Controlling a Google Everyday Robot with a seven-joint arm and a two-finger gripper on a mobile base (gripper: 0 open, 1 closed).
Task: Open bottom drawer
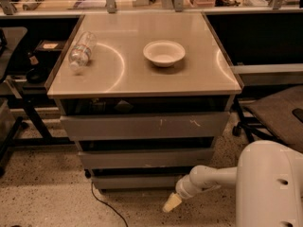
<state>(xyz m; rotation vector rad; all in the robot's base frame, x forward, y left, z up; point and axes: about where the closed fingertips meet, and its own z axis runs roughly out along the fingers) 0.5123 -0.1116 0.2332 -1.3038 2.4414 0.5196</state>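
Note:
The bottom drawer [137, 181] is the lowest of three grey fronts on the cabinet, a plain flat strip just above the floor; it looks flush with the fronts above. My gripper [171, 203] is low by the floor, just in front of and below the drawer's right part, at the end of my white arm [208, 178]. It appears as a pale tapered tip pointing down-left. The middle drawer [147, 158] and the top drawer [144, 126], which has white scratch marks, are above.
On the cabinet top [142, 74] lie a clear plastic bottle [81, 50] on its side at left and a white bowl [164, 52] in the middle. A black cable [102, 203] trails on the speckled floor. An office chair [277, 112] stands at right, desk legs at left.

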